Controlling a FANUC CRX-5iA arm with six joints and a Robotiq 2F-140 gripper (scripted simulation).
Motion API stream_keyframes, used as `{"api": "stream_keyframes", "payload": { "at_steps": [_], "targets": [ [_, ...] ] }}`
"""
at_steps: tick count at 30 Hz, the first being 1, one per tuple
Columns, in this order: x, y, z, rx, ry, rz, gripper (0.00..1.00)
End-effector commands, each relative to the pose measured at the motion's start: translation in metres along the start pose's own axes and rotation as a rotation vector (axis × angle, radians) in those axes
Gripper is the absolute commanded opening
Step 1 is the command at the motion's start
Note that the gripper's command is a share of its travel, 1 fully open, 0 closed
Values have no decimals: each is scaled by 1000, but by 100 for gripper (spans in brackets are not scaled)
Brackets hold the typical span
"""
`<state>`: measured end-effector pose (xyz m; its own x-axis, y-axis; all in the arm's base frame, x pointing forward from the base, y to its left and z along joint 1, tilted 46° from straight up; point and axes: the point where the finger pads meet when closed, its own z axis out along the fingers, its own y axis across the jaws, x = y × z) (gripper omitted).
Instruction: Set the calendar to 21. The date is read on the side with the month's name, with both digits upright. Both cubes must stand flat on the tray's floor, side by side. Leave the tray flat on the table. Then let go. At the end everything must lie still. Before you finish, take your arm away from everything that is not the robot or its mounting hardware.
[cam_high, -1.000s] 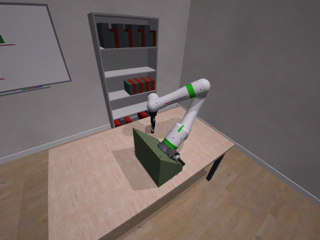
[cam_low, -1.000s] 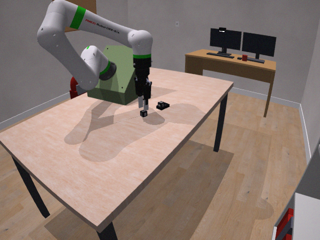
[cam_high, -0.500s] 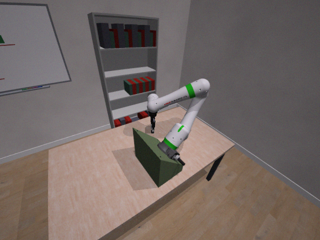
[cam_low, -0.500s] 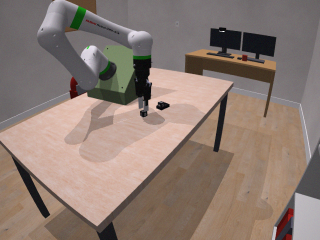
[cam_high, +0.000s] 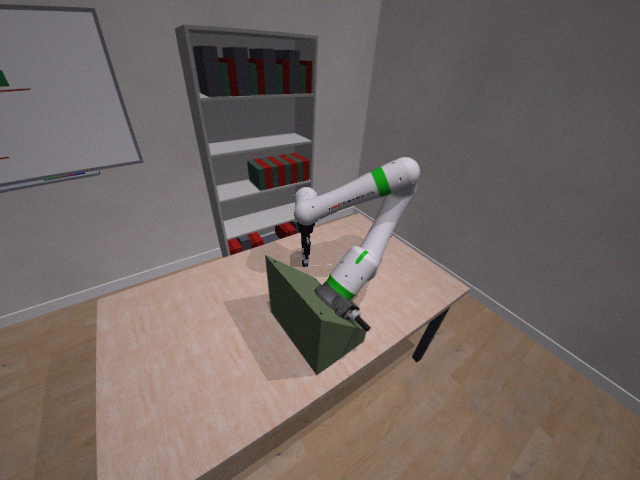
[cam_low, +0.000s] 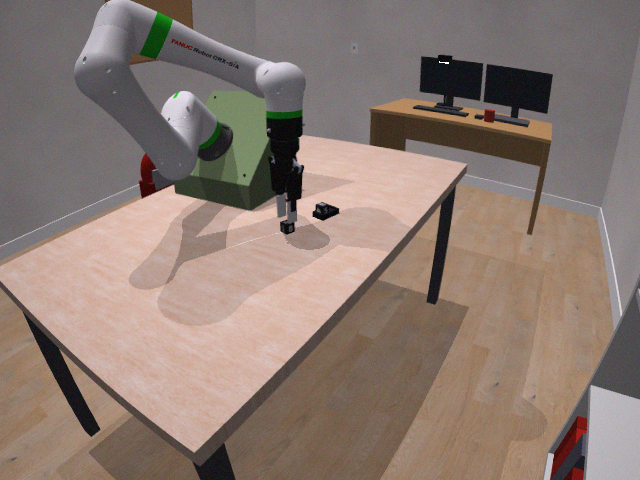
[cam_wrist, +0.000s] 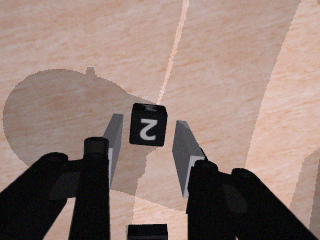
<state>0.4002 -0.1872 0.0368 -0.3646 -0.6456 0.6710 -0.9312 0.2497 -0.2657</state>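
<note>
A black cube (cam_wrist: 148, 124) with a white 2 on its top face lies on the table, also seen in the exterior view (cam_low: 286, 226). My gripper (cam_wrist: 148, 133) points straight down just above it. The fingers stand partly open on either side of the cube, with a gap on each side, touching nothing. The gripper also shows in the exterior view (cam_low: 285, 213) and the top view (cam_high: 305, 259). The small black tray (cam_low: 326, 214) sits on the table a short way to the right of the cube; its contents are too small to read. A black piece (cam_wrist: 146, 232) shows at the wrist view's lower edge.
The green pedestal (cam_low: 227, 155) carrying the arm stands just behind the gripper. The table's far right edge (cam_low: 460, 170) lies beyond the tray. A desk with monitors (cam_low: 465, 124) and a bookshelf (cam_high: 253, 139) stand off the table.
</note>
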Motion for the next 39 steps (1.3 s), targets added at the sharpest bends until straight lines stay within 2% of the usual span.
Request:
{"api": "stream_keyframes", "payload": {
  "at_steps": [1, 25, 39],
  "targets": [
    [0, 0, 0, 0, 0, 0, 28],
    [0, 0, -2, 0, 0, 0, 28],
    [0, 0, -33, 0, 0, 0, 28]
  ]
}}
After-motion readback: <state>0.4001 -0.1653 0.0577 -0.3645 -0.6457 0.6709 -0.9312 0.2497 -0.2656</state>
